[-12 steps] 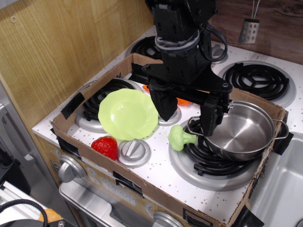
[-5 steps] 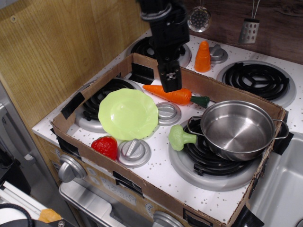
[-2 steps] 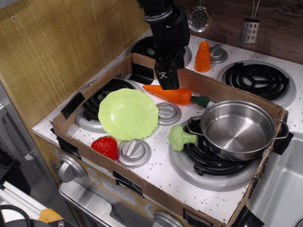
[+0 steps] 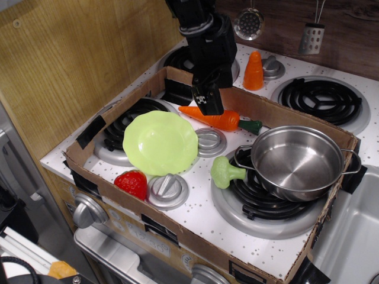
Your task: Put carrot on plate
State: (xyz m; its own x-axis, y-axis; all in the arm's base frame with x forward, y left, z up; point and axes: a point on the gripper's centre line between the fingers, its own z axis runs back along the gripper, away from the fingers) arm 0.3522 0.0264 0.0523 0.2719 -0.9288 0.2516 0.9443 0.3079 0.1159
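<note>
The orange carrot [image 4: 222, 120] with a dark green stem end lies along the back cardboard wall, thin tip to the left, stem to the right. The lime-green scalloped plate [image 4: 160, 142] lies over the front left burner, to the carrot's front left, with nothing on it. My black gripper [image 4: 205, 105] points down over the thin left part of the carrot. Its near finger [image 4: 203, 99] shows in front of the carrot and hides the far one. It holds nothing and the carrot rests on the stove.
A cardboard box wall [image 4: 118, 109] rings the stove top. A steel pot [image 4: 296, 161] stands on the front right burner. A green toy [image 4: 224, 173] lies next to the pot and a red strawberry [image 4: 132, 182] lies at the front left. An orange cone [image 4: 253, 71] stands behind the box.
The arm left the middle of the box by the pot, turned its wrist and came over the carrot. In the last second it drifted slightly left. The carrot and plate have not moved.
</note>
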